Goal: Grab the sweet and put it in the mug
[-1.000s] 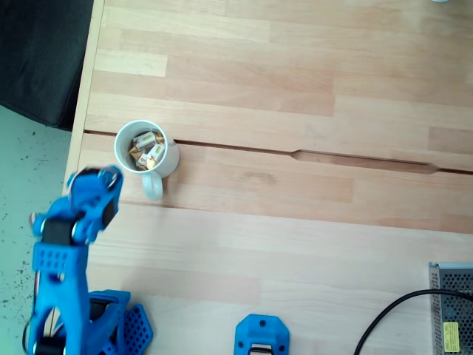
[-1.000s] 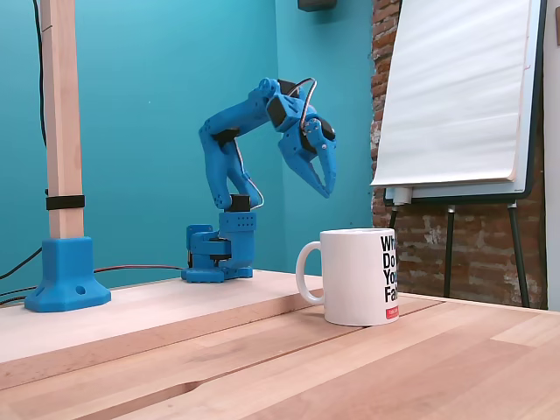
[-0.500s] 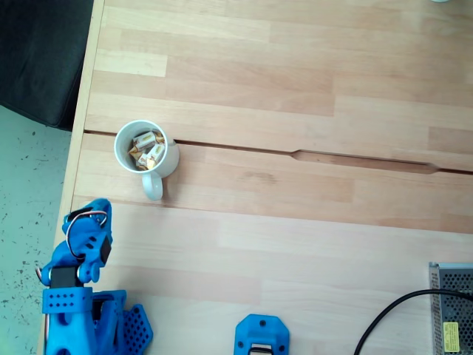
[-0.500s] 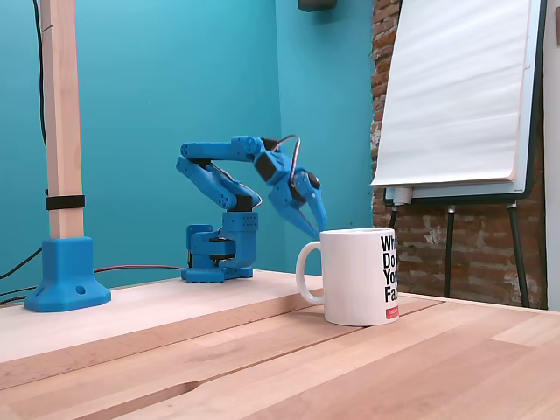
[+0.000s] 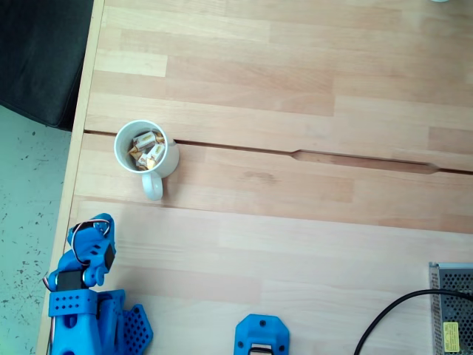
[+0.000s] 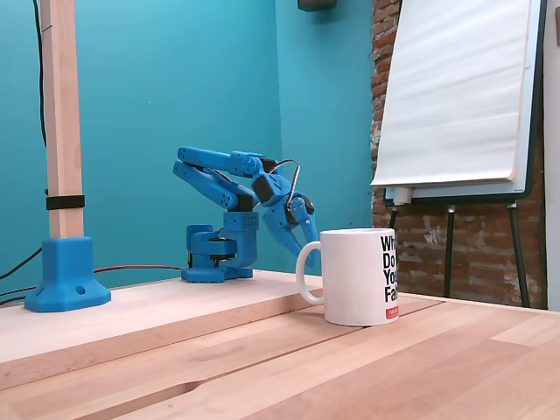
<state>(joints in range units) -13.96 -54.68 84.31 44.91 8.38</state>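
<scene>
A white ceramic mug [image 5: 145, 153] stands upright on a pale wooden bench [image 5: 295, 222], near the bench's left edge in the fixed view from above. Its loop handle [image 5: 151, 187] points toward the bottom of that picture. Inside the mug lie several wrapped sweets [image 5: 148, 148], white with yellow-orange ends, piled together below the rim; the exact number cannot be told. A dark seam [image 5: 310, 155] between two boards of the bench runs to the right from beside the mug.

Below the mug in that view, at the bench's lower left corner, sits a bright blue robot arm [image 5: 77, 296], folded back over its own base. Its pincer [image 5: 92, 225] points up toward the mug but stays well apart from it. From above it cannot be told how the jaws stand.

In the fixed view from the side, the mug [image 6: 359, 276] fills the middle foreground, with black lettering on its right face and its handle to the left. The arm [image 6: 223, 206] is behind it, folded low, and the pincer [image 6: 306, 243] hangs tip-down just left of the mug's rim in the picture, farther back. Its two fingers are slightly apart with nothing between them.

Left of the mug in that side view, a wooden post [image 6: 61, 122] rises from a blue foot [image 6: 68, 276]. Right of the mug stands a flip chart [image 6: 459, 96] against a brick wall [image 6: 385, 219].
</scene>
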